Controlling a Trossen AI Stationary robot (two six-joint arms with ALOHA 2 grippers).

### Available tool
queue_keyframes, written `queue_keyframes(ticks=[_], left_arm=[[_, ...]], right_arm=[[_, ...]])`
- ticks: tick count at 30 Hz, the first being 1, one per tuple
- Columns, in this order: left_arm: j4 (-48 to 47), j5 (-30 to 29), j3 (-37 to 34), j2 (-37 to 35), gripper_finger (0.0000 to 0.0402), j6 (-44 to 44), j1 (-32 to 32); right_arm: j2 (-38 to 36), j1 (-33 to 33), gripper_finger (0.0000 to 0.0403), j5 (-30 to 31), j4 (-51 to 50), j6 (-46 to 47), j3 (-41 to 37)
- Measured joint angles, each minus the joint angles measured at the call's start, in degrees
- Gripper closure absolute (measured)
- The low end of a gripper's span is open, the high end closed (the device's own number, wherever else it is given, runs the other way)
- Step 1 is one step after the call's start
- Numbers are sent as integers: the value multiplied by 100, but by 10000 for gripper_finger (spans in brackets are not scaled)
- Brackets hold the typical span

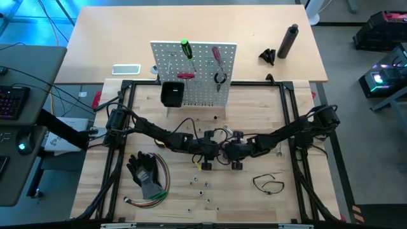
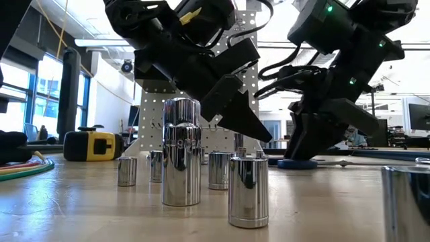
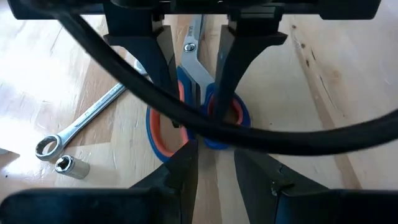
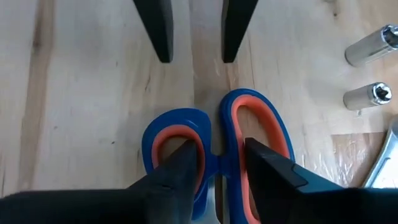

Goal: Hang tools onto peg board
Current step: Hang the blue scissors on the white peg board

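Both grippers are shown meeting nose to nose over the middle of the wooden table (image 1: 299,210), in front of the peg board (image 1: 166,63). A pair of scissors (image 3: 198,74) with blue-and-orange handle loops is seen lying flat on the wood between them. In the left wrist view, the fingers of the left gripper (image 3: 216,163) are seen parted, set just short of the handle loops, with the silver blades pointing away beyond the opposing fingers. In the right wrist view, the fingers of the right gripper (image 4: 214,160) are likewise seen parted, one tip placed inside a loop (image 4: 176,142) and the other resting over the second loop; a firm clamp cannot be confirmed. A silver wrench (image 3: 79,123) and a small socket (image 3: 71,167) are shown lying beside the scissors. On the board, a green-handled screwdriver (image 1: 186,49), a red-handled tool (image 1: 216,55) and a black bin (image 1: 172,93) are already hung. A black glove (image 1: 145,173) is seen near the table's front left.
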Motion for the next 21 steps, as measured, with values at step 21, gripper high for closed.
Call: queue_keyframes(ticks=[21], left_arm=[[-518,-557,0,-534,305,268,-2]], right_arm=[[-551,114,403,166,-500,-414,514]])
